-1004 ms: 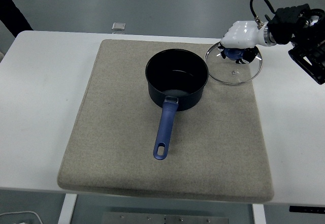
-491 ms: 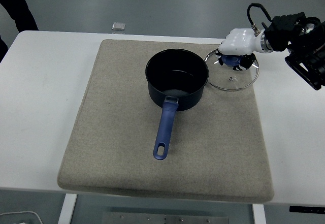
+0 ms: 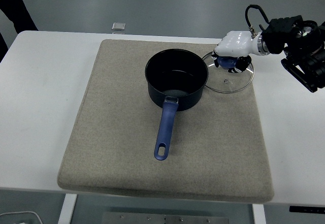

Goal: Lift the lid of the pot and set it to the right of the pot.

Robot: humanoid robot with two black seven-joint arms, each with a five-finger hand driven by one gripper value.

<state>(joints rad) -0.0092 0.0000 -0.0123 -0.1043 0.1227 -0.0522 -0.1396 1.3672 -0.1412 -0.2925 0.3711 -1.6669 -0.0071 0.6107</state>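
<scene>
A dark blue pot (image 3: 176,78) with a long blue handle (image 3: 164,131) stands uncovered on the beige mat (image 3: 117,148), handle toward the near edge. The round glass lid (image 3: 229,77) is just right of the pot, its left edge close to the pot's rim. My right hand (image 3: 229,56), white with dark fingers, is curled around the lid's blue knob (image 3: 227,62). Whether the lid rests on the mat or hangs just above it I cannot tell. The left arm is out of view.
The mat covers most of the white table (image 3: 40,92). A small silver object (image 3: 119,26) lies at the table's far edge. A person's dark sleeve (image 3: 20,8) shows at the top left. My right arm's black hardware (image 3: 304,51) hangs over the table's right side.
My right hand has moved the lid a little left and toward the near side, closer to the pot. The person's sleeve at the top left has shifted.
</scene>
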